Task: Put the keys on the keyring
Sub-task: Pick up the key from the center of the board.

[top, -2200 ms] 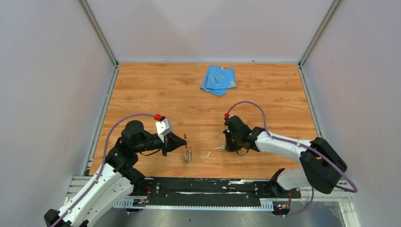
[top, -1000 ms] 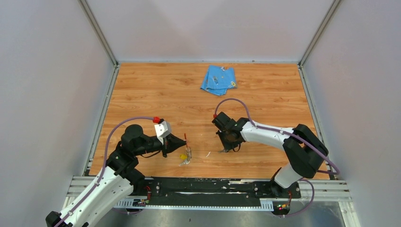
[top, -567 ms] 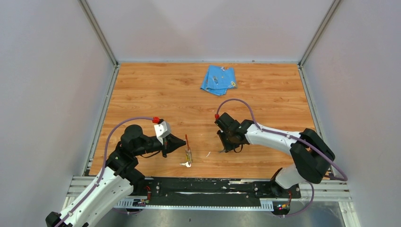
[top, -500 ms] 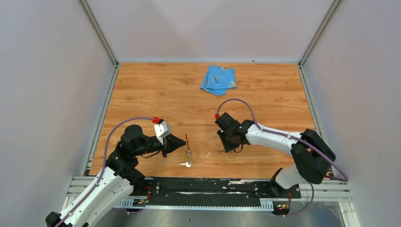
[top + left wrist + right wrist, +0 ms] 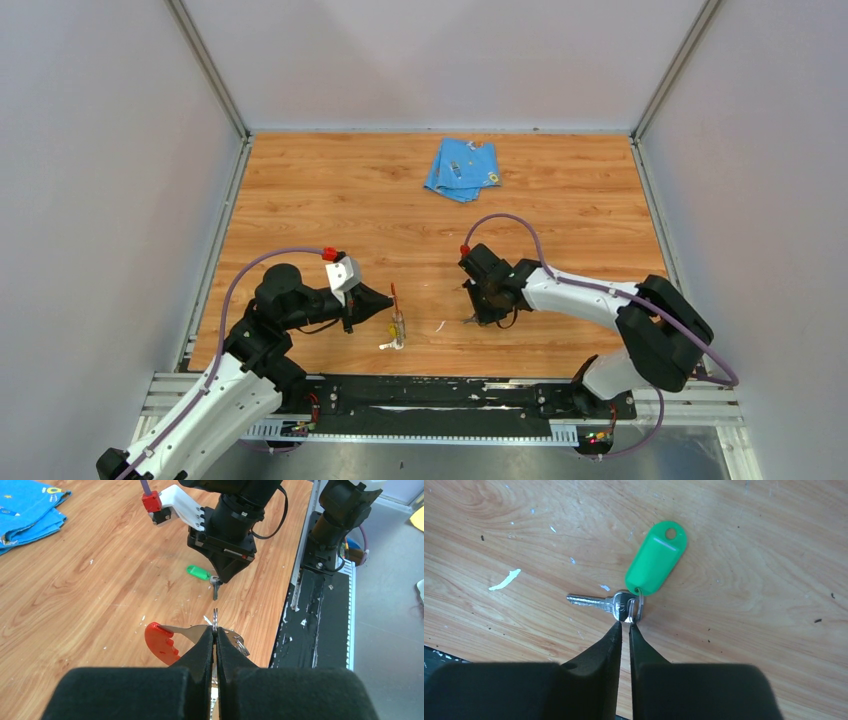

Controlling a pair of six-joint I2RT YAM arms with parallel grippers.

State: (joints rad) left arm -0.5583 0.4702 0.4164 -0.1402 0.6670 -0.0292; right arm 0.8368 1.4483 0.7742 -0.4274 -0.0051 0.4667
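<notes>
My left gripper point(image 5: 215, 632) is shut on the keyring, pinching its thin metal ring point(image 5: 215, 616). The ring's red piece point(image 5: 160, 642) sticks out to the left of the fingers. In the top view the keyring point(image 5: 398, 322) hangs at the left gripper point(image 5: 389, 306) well above the table, with a silver key point(image 5: 387, 346) at its low end. That key's yellow tag is in sight. The key with the green tag point(image 5: 656, 558) lies flat on the wood. My right gripper point(image 5: 625, 625) is pinched on the head of this green key point(image 5: 620, 603), tips down at the table. This key also shows in the left wrist view point(image 5: 198, 572).
A folded blue cloth point(image 5: 462, 168) lies at the back of the table. The black rail point(image 5: 430, 392) with the arm bases runs along the near edge, close below both grippers. Grey walls close in both sides and the back. Small white flecks point(image 5: 504, 580) dot the wood.
The right arm barely moved and is still over the green key. The key under the keyring swung, and its yellow tag is still in sight. The left arm barely moved.
</notes>
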